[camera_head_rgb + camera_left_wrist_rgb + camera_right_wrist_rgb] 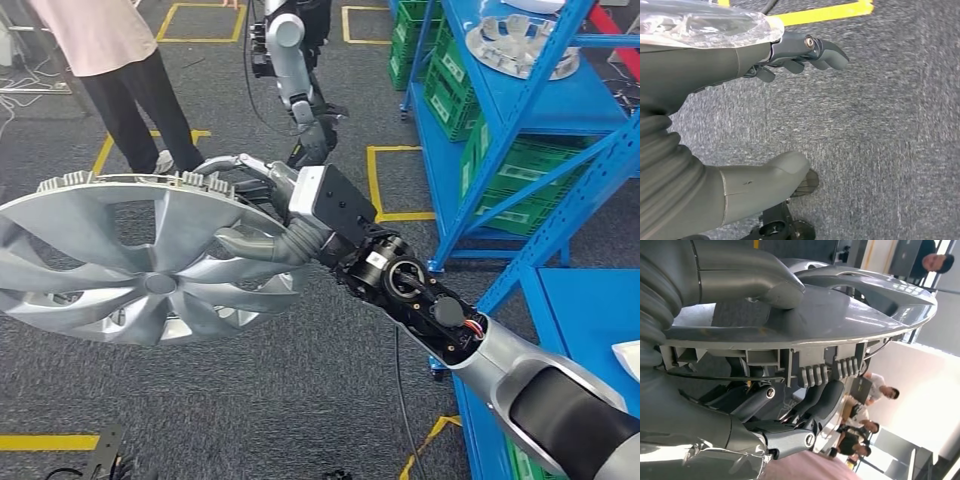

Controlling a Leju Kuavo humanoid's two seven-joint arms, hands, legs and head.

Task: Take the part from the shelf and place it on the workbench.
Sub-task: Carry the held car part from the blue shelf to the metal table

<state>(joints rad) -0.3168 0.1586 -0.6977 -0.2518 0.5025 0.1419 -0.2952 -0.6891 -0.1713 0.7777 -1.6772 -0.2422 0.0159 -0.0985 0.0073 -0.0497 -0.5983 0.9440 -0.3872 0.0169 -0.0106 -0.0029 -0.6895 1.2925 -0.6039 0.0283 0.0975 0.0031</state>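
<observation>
The right hand (pixel 260 215) grips the hubcap (pixel 143 265) at its rim — thumb (pixel 753 277) pressed on the silver face, dark fingers (pixel 821 400) curled behind the ribbed edge. The hubcap hangs upright in the air above grey carpet (pixel 302 400), well apart from the blue shelf (pixel 528 110). The left hand (pixel 764 115) holds nothing — thumb and fingers spread wide over the carpet. A person (pixel 128 70) stands beyond the hubcap. Another hubcap (pixel 521 45) lies on the shelf's upper level.

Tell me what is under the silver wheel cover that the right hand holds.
Under the wheel cover lies grey carpet floor, seen through its openings. The right hand grips its rim, fingers behind; the floor also shows around the cover.
</observation>
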